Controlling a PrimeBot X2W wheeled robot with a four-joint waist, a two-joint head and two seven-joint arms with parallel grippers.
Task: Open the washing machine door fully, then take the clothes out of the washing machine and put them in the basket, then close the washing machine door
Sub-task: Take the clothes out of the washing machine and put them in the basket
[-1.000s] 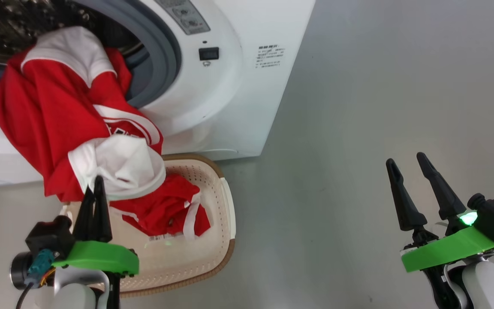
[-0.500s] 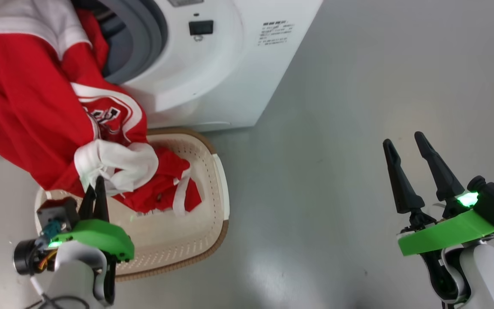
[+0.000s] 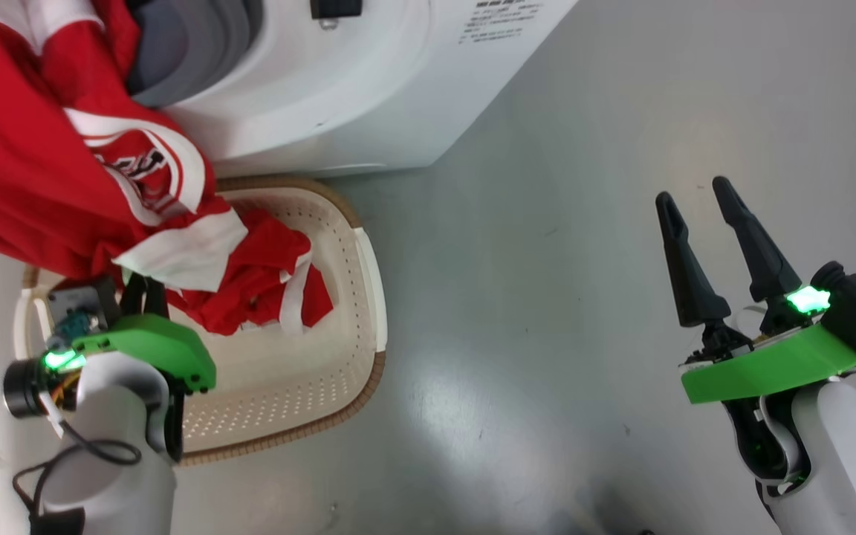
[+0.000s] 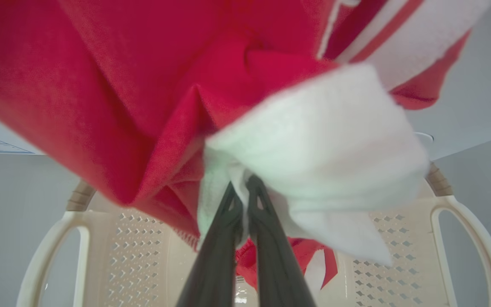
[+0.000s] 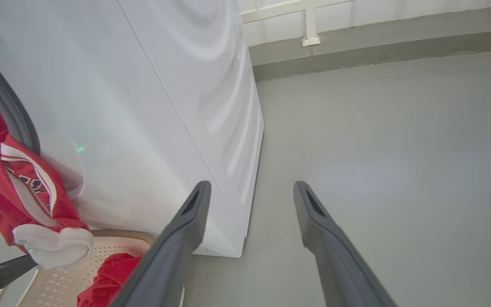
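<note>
A red garment (image 3: pixel 19 171) with white bands hangs out of the washing machine (image 3: pixel 339 89) over the cream basket (image 3: pixel 368 297). My left gripper (image 3: pixel 142 288) is shut on its white cuff (image 3: pixel 183 256), just above the basket's left half. In the left wrist view the two fingers pinch the white cloth (image 4: pixel 322 140), gripper (image 4: pixel 241 187), with the basket (image 4: pixel 463 238) below. A second red garment (image 3: pixel 264 282) lies in the basket. My right gripper (image 3: pixel 692 189) is open and empty over bare floor, far right. The washing machine door is out of view.
The machine's white side panel (image 5: pixel 164 106) stands just left of my right gripper (image 5: pixel 252 185). Grey floor (image 3: pixel 547 297) stretches right of the basket to a wall base (image 5: pixel 356 59). The grey rubber ring (image 3: pixel 198 44) edges the drum opening.
The head camera has dropped, so the machine sits higher in view. My left gripper has drawn the red garment further out of the drum and over the basket. The right gripper stays open.
</note>
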